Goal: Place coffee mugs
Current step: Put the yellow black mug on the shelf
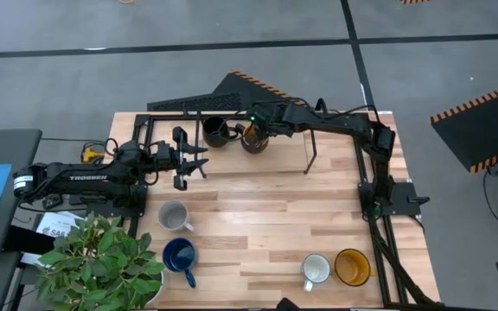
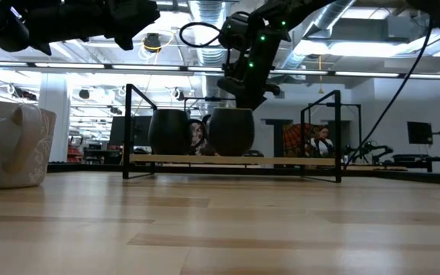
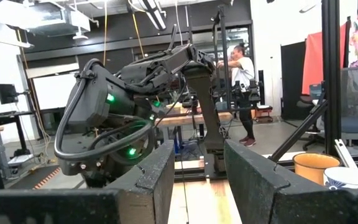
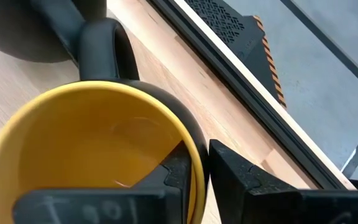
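Step in hand looks like the set-down of a yellow mug at the back of the counter, on the low rack just beside the black mug. The right gripper is over it; in the right wrist view its jaws pinch the mug's rim, one finger inside the yellow bowl, one outside on the dark wall, gap narrow. Whether they're already easing off, can't tell. In the low view both mugs read as dark shapes sitting on the rack shelf, the yellow one's base apparently down, so release seems due, if not already under way. The left gripper waits mid-counter near the rack's left end, jaws open w/ nothing between them, per the left wrist view. Four mugs not yet placed, all at the front of the counter: grey mug and blue mug on the left by the plant, white mug and 2nd yellow mug on the right, touching or nearly so. Next move, as I judge it: open the right jaws fully, lift straight up so the inside finger clears the rim w/o tipping the mug or nudging the black one, then go for the white/yellow pair. Left arm is best placed for grey.
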